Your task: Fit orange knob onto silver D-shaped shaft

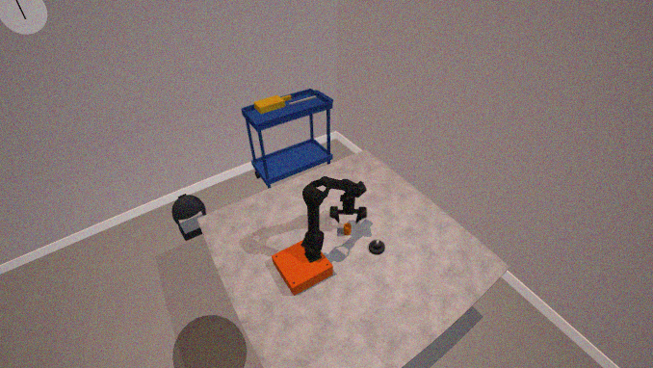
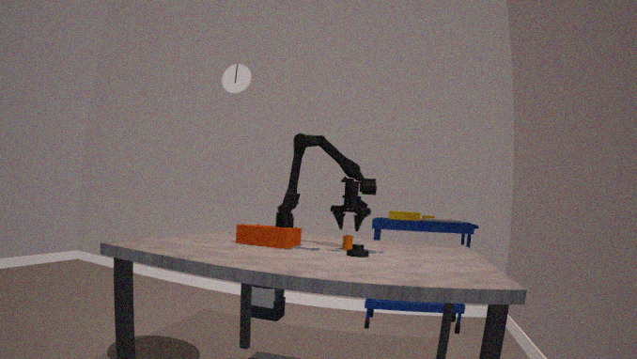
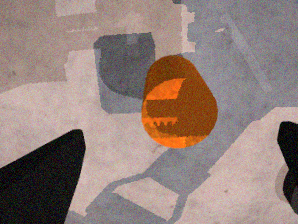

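The orange knob (image 1: 347,228) (image 2: 348,242) (image 3: 180,112) stands upright on the table, with its underside and hole hidden. My gripper (image 1: 348,221) (image 2: 349,229) is open and empty, pointing down, with its fingertips above the knob. In the wrist view the knob shows between the two black fingers, higher in the picture than the middle. The dark round pedestal (image 1: 376,249) (image 2: 358,253) stands a short way from the knob, with the small pale shaft (image 1: 378,242) upright on it. The shaft's flat side is too small to make out.
The orange base block (image 1: 302,269) (image 2: 268,236) carries the arm at one side of the knob. The arm's shadow falls across the table (image 1: 409,289) (image 2: 423,273) around the knob. A blue cart (image 1: 293,161) (image 2: 423,226) stands beyond the table.
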Robot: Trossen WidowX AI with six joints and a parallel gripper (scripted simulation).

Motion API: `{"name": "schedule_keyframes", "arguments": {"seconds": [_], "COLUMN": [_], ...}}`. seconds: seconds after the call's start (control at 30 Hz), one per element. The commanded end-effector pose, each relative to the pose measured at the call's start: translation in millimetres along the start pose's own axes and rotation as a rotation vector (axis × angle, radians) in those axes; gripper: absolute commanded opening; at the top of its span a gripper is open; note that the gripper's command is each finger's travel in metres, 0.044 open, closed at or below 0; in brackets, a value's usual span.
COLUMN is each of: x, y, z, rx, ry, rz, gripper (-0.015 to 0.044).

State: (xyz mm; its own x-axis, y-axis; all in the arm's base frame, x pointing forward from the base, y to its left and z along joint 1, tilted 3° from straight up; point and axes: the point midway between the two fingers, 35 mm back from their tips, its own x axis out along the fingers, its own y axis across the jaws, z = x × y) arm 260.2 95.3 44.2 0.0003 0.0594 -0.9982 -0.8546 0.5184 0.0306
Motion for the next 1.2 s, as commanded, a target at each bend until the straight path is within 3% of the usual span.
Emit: {"name": "schedule_keyframes", "arguments": {"seconds": [0.0,1.17], "x": [7,63], "y": [1,-1], "z": [-1,-1], "rx": [0.003,0.003], "ry": [0.004,0.005], "rz": [-0.002,-0.001], "gripper": [0.044,0.044]}}
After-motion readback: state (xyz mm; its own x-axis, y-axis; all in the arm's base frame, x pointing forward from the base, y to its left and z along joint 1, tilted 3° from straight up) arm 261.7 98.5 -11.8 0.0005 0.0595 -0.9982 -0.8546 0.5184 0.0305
